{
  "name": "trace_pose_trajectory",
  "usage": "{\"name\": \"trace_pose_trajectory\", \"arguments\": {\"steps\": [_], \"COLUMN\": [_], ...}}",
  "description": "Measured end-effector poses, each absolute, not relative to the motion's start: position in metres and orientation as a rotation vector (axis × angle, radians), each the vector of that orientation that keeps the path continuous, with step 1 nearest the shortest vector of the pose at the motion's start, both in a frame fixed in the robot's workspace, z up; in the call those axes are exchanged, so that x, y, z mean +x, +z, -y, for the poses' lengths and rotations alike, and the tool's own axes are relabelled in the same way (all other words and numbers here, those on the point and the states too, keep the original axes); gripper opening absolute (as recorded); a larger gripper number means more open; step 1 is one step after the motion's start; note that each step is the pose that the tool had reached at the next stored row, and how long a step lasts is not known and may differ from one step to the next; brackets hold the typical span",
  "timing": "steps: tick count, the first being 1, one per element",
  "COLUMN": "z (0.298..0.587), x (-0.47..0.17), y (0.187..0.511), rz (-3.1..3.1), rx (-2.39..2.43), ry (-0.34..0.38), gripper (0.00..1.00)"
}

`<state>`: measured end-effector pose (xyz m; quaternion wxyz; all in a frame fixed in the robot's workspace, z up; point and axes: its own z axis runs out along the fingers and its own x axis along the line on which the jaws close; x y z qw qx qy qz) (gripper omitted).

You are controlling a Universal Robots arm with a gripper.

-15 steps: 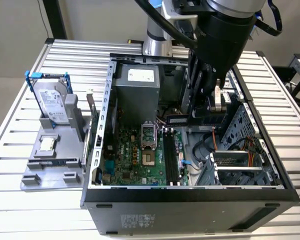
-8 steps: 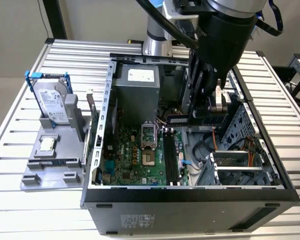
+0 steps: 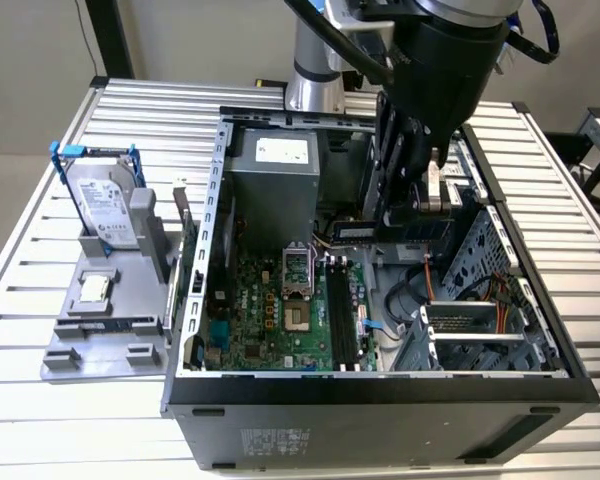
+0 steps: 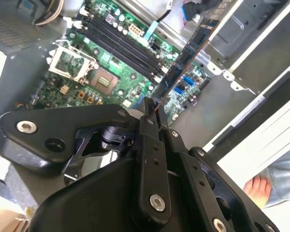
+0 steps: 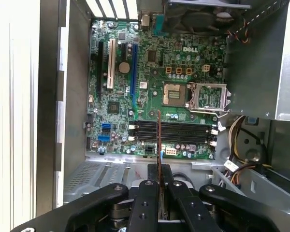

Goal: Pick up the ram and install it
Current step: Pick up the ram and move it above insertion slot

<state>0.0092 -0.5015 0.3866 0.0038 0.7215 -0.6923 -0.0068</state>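
My gripper hangs over the open computer case, shut on the ram, a long dark strip held level above the motherboard. In the second wrist view the ram sticks out from between the fingers as a dark board with chips. In the first wrist view the ram shows edge-on, rising from the gripper and crossing the black memory slots. Those slots lie below the gripper and a little toward the case's front, with nothing in them.
The silver power supply and the metal drive cage flank the gripper inside the case. On the exterior view's left, a grey holder carries a hard drive in a blue frame and a small square chip. A person's hand shows beside the table.
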Motion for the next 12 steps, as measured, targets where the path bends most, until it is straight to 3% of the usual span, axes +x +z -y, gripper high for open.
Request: {"name": "trace_pose_trajectory", "arguments": {"steps": [12], "z": [0.469], "x": [0.013], "y": [0.386], "rz": [2.17], "rx": [2.261], "ry": [-0.021], "gripper": [0.0]}}
